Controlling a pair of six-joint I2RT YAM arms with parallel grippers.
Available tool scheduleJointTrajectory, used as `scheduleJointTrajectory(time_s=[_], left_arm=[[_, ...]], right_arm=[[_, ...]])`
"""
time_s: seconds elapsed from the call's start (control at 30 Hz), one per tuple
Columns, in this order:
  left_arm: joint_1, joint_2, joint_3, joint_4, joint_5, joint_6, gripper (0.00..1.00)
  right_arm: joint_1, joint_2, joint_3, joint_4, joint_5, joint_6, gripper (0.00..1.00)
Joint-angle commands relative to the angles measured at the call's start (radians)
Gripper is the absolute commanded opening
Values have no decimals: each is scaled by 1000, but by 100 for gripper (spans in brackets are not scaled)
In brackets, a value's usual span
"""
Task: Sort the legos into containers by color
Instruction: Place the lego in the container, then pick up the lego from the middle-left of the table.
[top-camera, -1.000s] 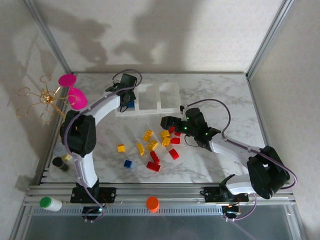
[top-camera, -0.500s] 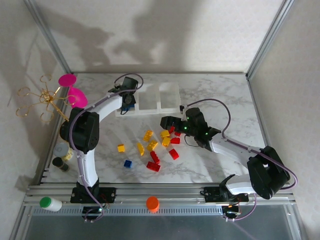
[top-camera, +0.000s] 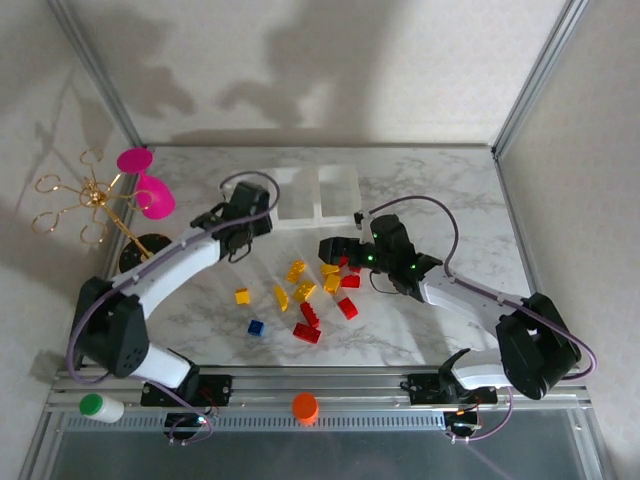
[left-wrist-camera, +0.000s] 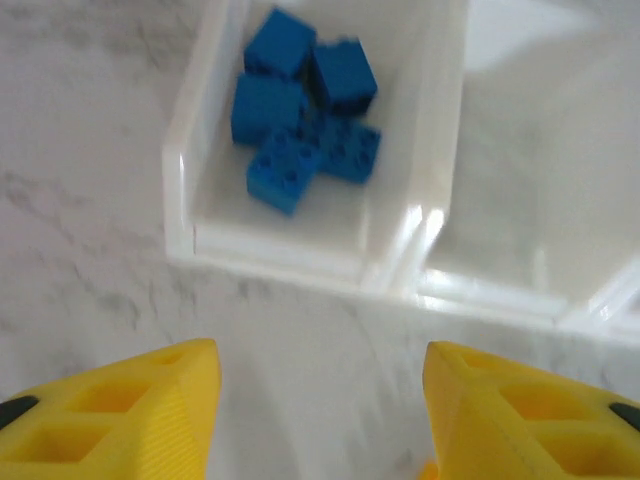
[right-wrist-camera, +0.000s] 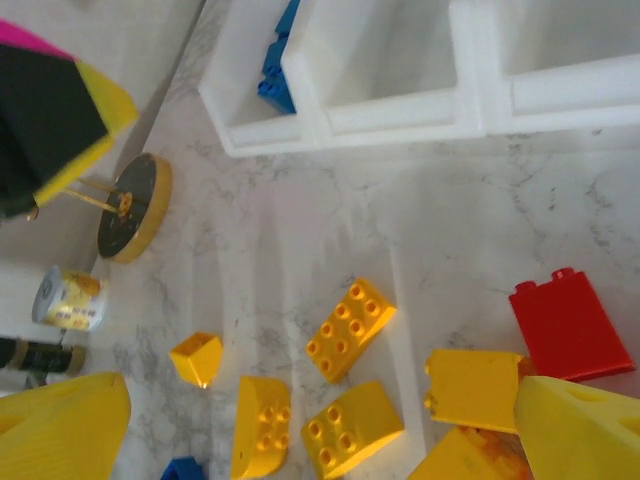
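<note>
Five or so blue legos blur together inside the end container.

The left arm, white with black joints, was stretched forward and to the right from its base. It trailed back and to the left of the left gripper, a two-finger unit with yellow fingertips. Its jaws were held wide apart, with nothing between them. The right arm, built alike, was reached leftward behind the right gripper, whose yellow-tipped jaws were likewise spread wide and empty.
</note>
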Motion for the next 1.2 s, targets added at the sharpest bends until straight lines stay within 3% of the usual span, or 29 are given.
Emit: scheduleJointTrajectory(time_s=[0.0,0.27,0.5,1.0,1.17], left_arm=[[-51,-97,-101,-33,5,-81,57],[-195,-265,-253,-180,-19,-206,58],[-286,-384,-379,-208,50,-299,59],[-423,-224,-428,-147,45,-343,61],[-448,-157,-433,-113,42,-353,55]], right_arm=[[52,-28,-28,-8,-23,-59,99],[155,-40,-101,11,-21,-69,99],[203,-65,-162,128,-22,-18,99],[204,-54,-153,133,15,-1,99],[205,-70,-150,125,40,-6,99]])
